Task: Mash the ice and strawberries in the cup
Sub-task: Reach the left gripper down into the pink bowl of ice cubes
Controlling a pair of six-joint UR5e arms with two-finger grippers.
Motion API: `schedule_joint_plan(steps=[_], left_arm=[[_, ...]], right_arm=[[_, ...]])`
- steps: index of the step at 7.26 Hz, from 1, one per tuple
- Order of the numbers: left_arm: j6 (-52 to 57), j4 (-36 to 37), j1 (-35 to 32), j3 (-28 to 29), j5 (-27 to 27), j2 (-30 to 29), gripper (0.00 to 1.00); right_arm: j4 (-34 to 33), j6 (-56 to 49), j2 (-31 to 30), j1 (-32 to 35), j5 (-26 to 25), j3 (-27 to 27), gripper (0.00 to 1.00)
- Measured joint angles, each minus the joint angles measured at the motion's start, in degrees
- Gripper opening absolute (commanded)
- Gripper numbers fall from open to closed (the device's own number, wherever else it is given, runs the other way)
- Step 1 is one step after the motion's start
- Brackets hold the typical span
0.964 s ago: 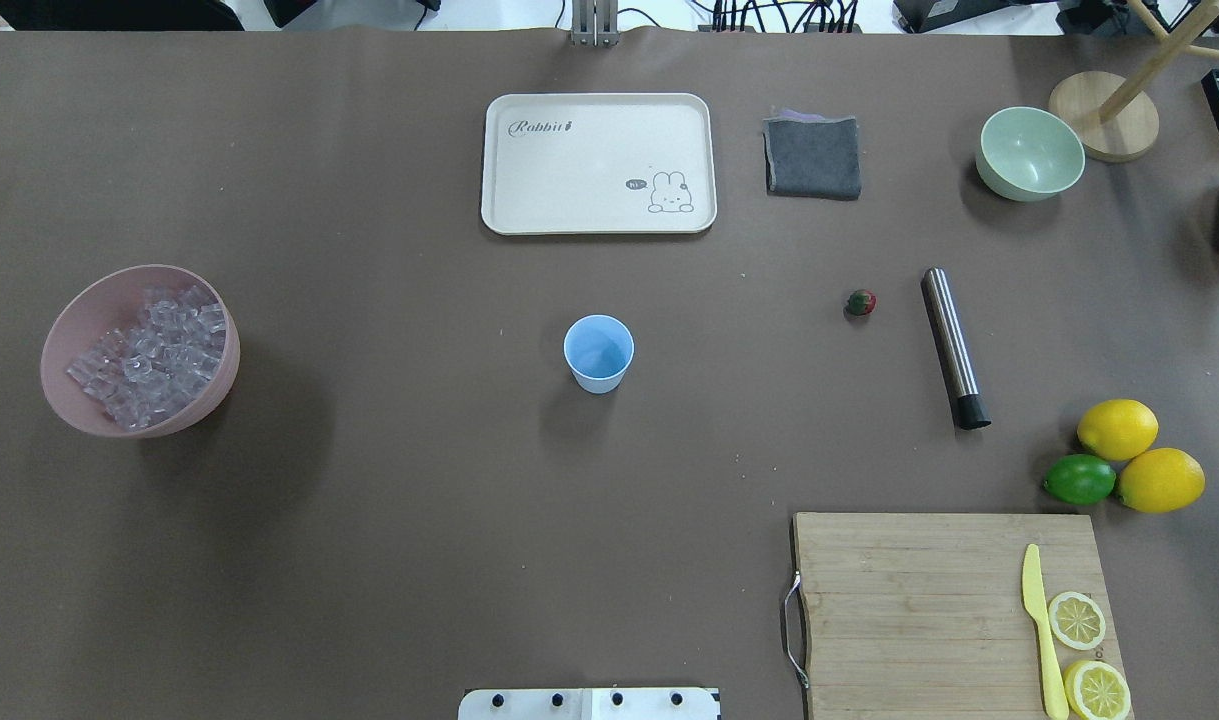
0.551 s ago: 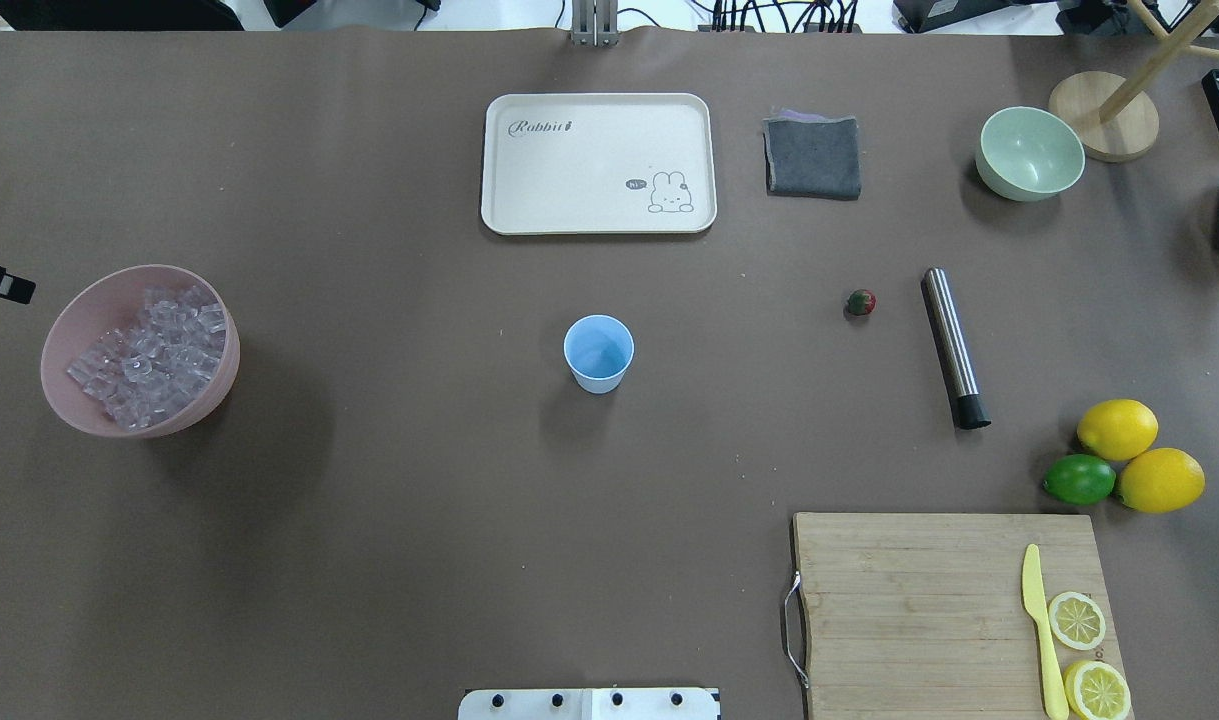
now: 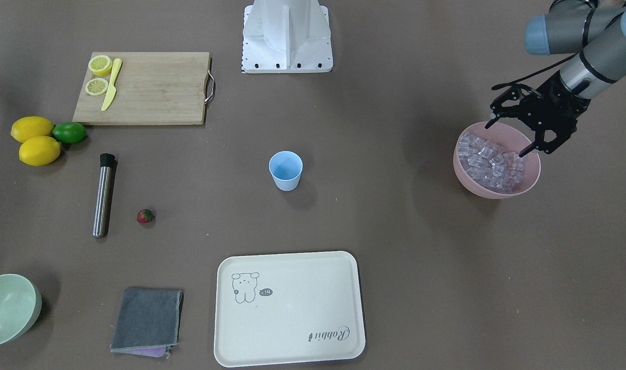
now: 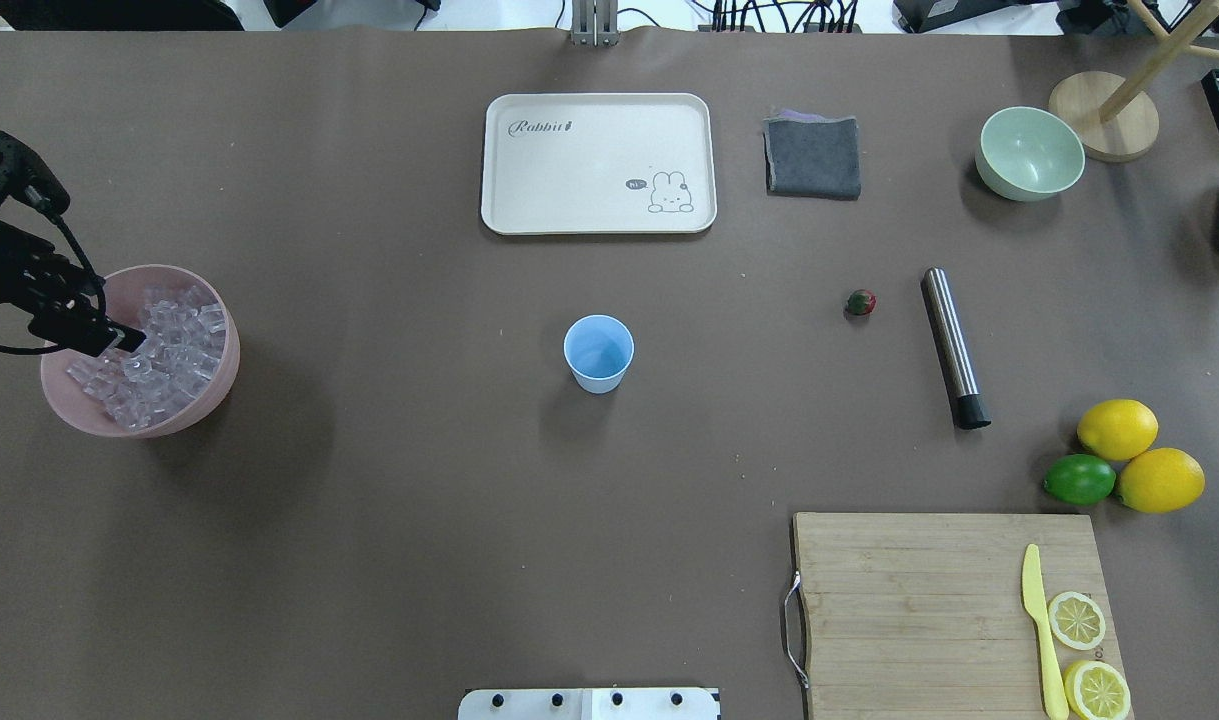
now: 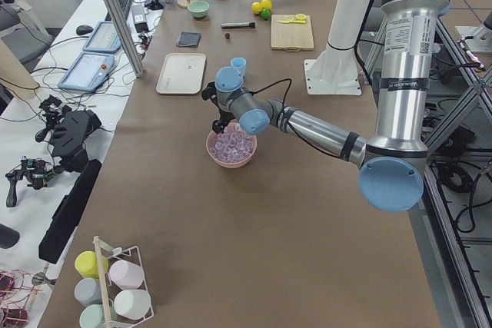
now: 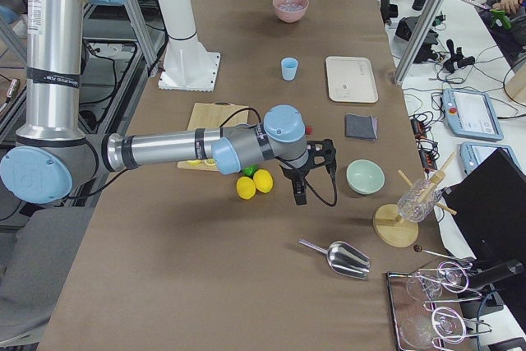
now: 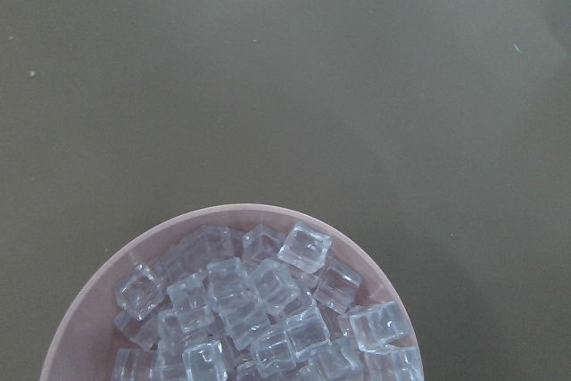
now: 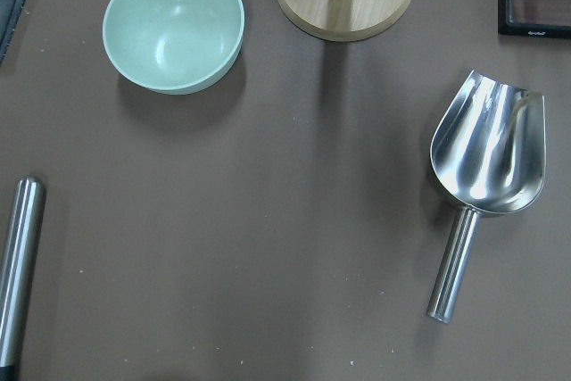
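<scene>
The light blue cup (image 4: pixel 598 353) stands upright and empty at the table's middle, also in the front view (image 3: pixel 285 170). Far to its left a pink bowl (image 4: pixel 221 385) holds a heap of clear ice (image 4: pixel 159 350). My left gripper (image 3: pixel 507 137) hangs open just over the bowl's outer rim, nothing between its fingers; the left wrist view looks down on the ice (image 7: pixel 259 310). A small red strawberry (image 4: pixel 861 302) lies right of the cup. My right gripper (image 6: pixel 308 172) shows only in the exterior right view, near the lemons; it is open.
A steel muddler (image 4: pixel 954 345) lies beside the strawberry. A cream tray (image 4: pixel 597 163), a grey cloth (image 4: pixel 812 157) and a pale green bowl (image 4: pixel 1029 152) sit along the far side. Lemons, a lime (image 4: pixel 1079 479) and a cutting board (image 4: pixel 929 610) occupy the near right. A metal scoop (image 8: pixel 486 158) lies below the right wrist.
My left arm has come in from the left edge; its gripper now hangs over the pink bowl. Nothing on the table has moved.
</scene>
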Motion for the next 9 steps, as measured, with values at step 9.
schedule_joint_plan(steps=[9], left_arm=[[30.63,0.89,7.08,1.79,7.57,-6.13,0.94]], right_arm=[[-0.09,0.11,-1.84,0.00,0.31,-0.05,1.00]])
